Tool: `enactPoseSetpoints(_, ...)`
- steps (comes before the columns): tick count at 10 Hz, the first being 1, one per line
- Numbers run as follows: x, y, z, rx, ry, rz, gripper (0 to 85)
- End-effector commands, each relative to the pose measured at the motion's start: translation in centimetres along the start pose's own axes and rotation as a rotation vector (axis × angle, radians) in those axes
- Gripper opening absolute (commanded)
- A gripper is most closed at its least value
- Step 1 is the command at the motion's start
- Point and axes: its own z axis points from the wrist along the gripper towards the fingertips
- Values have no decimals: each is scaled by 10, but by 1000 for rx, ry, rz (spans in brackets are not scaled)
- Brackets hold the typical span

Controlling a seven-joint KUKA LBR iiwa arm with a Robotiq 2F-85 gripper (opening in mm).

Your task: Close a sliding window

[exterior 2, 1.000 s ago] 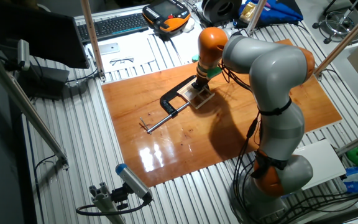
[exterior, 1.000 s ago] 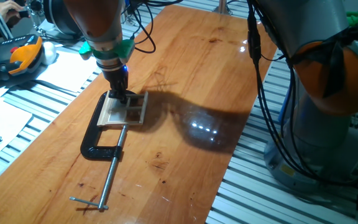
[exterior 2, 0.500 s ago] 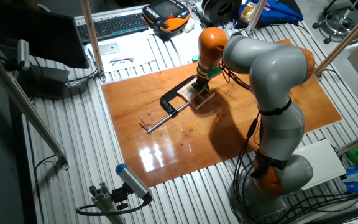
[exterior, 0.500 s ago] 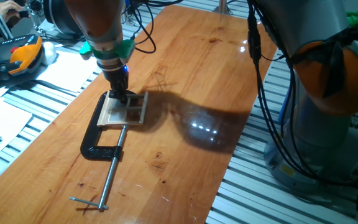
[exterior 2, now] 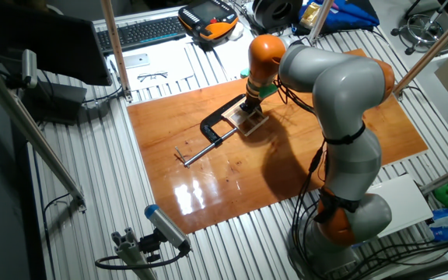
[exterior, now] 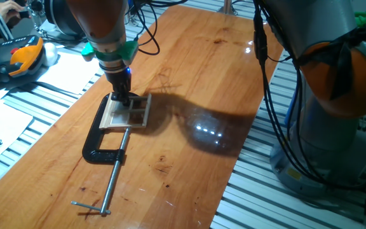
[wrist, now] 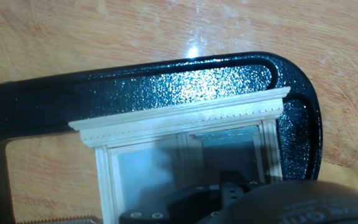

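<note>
The sliding window (exterior: 127, 112) is a small pale wood frame with clear panes, lying flat on the table and held in the jaw of a black C-clamp (exterior: 102, 145). My gripper (exterior: 122, 95) points straight down onto the window's far part, fingers together and nothing between them. From the other side, the gripper (exterior 2: 253, 106) stands over the window (exterior 2: 252, 120). The hand view shows the window's top rail (wrist: 179, 120) against the clamp's black arch (wrist: 166, 86), with the gripper (wrist: 226, 186) low in the picture over the panes. The sash's position is unclear.
The clamp's long steel screw (exterior: 114, 177) runs toward the table's near edge. The wooden tabletop (exterior: 196, 76) sits on a slatted metal bench. An orange and black controller (exterior: 24, 54) and papers lie beyond the left edge. The arm's base (exterior: 335, 121) stands at the right.
</note>
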Motion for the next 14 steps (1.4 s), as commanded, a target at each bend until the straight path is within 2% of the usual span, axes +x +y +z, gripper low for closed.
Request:
enactPoseSetpoints(1,0,0,0,-1,2,-2,0)
enactPoseSetpoints(3,1,0,0,-4,16,-2,0)
enactPoseSetpoints(7,5,0,-1,-3,22,-2,0)
enactPoseSetpoints(10,6,0,-2,0,23,-2,0)
enactPoseSetpoints(14,4,0,-3,-14,15,2,0)
